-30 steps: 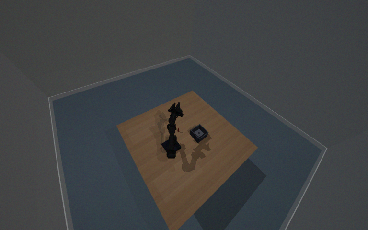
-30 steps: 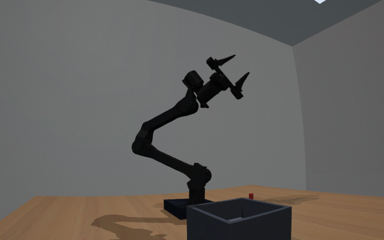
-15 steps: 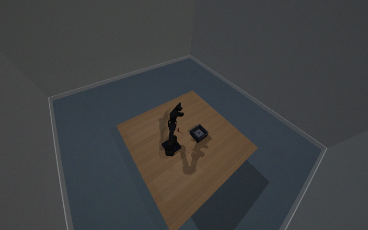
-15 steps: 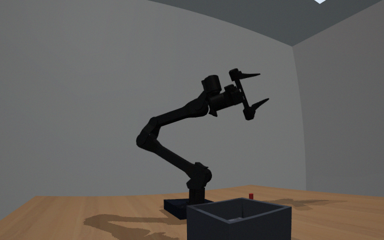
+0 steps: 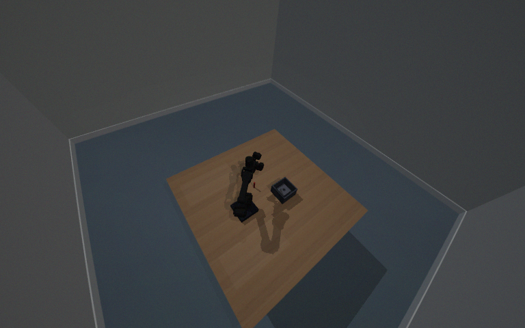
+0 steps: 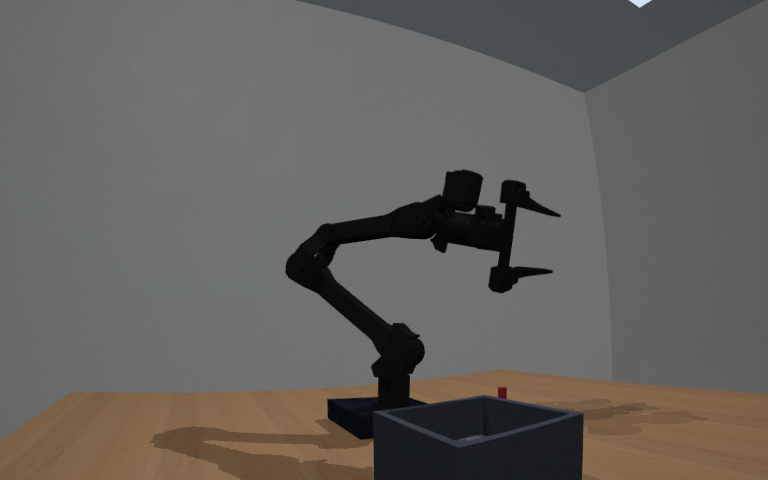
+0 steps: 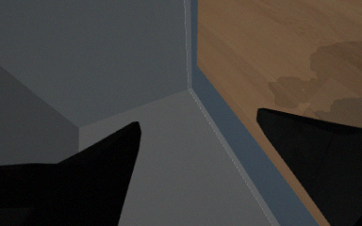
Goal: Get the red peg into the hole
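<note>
Hovering well above the wooden table point(image 5: 310, 231) point(image 6: 113, 413) point(image 7: 236, 38), your gripper point(image 5: 263, 160) point(image 6: 556, 243) point(image 7: 198, 121) has its fingers spread wide, nothing between them. You've got the red peg point(image 5: 254, 184) point(image 6: 502, 392) upright on the table, outside the open box point(image 5: 275, 195) point(image 6: 419, 452), between it and the arm point(image 5: 244, 185) point(image 6: 356, 302) in the top view. From the exterior camera, the box hides the peg's lower part. Wrist view shows you both fingers, no peg.

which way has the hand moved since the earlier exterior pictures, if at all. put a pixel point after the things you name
Yes: against the box point(image 5: 281, 196) point(image 6: 521, 452), the hand point(image 5: 264, 158) point(image 6: 556, 243) has come lower and now points slightly downward.
</note>
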Controlling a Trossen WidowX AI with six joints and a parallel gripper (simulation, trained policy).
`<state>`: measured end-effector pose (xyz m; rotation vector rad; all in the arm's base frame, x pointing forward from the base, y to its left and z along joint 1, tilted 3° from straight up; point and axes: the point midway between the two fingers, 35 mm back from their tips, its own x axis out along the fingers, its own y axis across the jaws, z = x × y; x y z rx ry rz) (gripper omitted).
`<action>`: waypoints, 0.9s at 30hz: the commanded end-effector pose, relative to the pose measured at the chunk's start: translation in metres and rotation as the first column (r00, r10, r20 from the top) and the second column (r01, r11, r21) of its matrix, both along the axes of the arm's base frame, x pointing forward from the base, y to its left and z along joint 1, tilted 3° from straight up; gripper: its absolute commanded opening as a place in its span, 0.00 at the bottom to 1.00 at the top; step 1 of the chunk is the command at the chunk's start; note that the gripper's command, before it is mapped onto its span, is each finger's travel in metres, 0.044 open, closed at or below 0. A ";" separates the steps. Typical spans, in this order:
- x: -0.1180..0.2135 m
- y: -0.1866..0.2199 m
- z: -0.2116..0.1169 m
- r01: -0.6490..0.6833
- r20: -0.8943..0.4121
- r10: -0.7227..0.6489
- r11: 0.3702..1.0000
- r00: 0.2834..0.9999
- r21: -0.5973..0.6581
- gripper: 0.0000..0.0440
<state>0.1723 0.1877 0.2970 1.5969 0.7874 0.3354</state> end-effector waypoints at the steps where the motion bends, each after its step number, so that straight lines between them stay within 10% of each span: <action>1: 0.004 0.001 -0.024 -0.001 -0.042 -0.003 0.995 0.999 -0.098 1.00; 27: -0.007 -0.042 -0.175 -0.224 -0.474 -0.151 0.733 0.867 -0.643 1.00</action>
